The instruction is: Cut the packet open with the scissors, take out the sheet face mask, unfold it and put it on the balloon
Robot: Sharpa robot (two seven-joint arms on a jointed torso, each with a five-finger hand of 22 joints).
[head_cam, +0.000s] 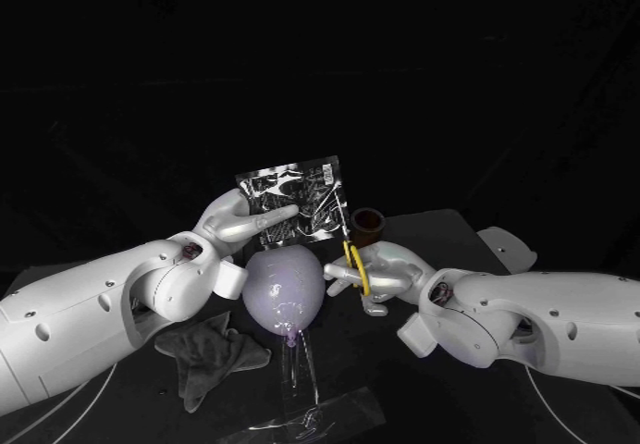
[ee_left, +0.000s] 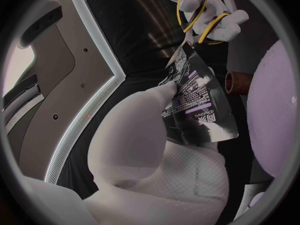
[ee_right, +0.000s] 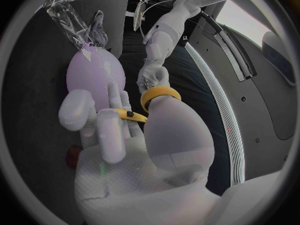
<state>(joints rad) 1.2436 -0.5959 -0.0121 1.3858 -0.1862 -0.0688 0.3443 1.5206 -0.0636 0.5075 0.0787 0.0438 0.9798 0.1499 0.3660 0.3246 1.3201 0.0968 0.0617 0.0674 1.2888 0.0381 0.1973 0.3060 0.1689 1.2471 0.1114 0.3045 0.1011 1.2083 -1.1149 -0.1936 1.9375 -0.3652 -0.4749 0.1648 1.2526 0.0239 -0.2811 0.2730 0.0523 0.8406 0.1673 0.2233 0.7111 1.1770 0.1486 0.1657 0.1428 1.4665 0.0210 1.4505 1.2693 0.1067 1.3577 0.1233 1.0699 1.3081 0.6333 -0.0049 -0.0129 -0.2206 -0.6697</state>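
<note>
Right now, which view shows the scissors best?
Left wrist view: the scissors show both yellow handles and blades meeting the packet's edge. Head view has them small, in the right hand, under the packet. Right wrist view catches the yellow handles; the hand hides the blades.

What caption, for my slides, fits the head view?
Left hand holds the packet near the balloon; right hand holds scissors.

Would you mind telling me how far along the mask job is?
Done: the left hand holds the packet up and the right hand grips the scissors. In hand: the blades sit at the packet's edge, with no opening visible yet. Left: cutting, taking the mask out, unfolding it, covering the bare balloon.
</note>
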